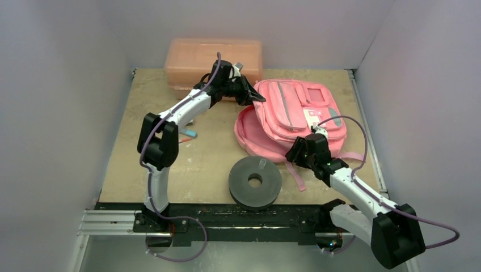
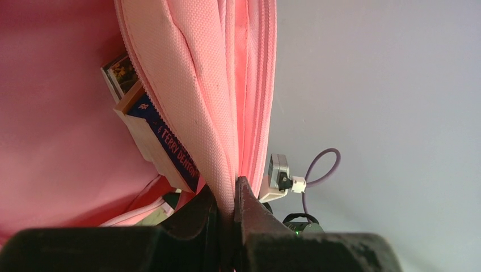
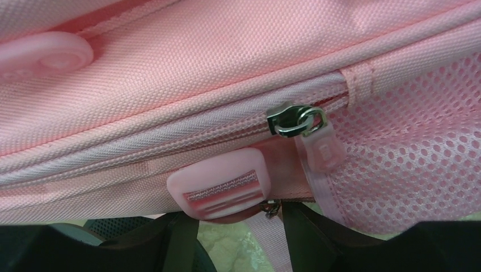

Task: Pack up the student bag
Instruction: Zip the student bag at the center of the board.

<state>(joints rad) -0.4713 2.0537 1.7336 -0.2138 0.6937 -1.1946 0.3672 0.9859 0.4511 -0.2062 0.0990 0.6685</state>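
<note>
The student bag is a bright-pink fabric backpack lying at the back right of the table. My left gripper is at its left edge, shut on the bag's raised flap, and the fabric is pinched between the fingers. Under the lifted flap, books show inside the bag. My right gripper is at the bag's near edge and stands open. Just ahead of its jaws are a pink plastic buckle, a pink strap and a metal zipper pull. Nothing is clamped in my right gripper.
A rigid salmon-pink plastic box stands against the back wall behind the left gripper. A dark grey disc with a centre hole lies near the front middle. A small blue and red item lies beside the left arm. Walls enclose the table.
</note>
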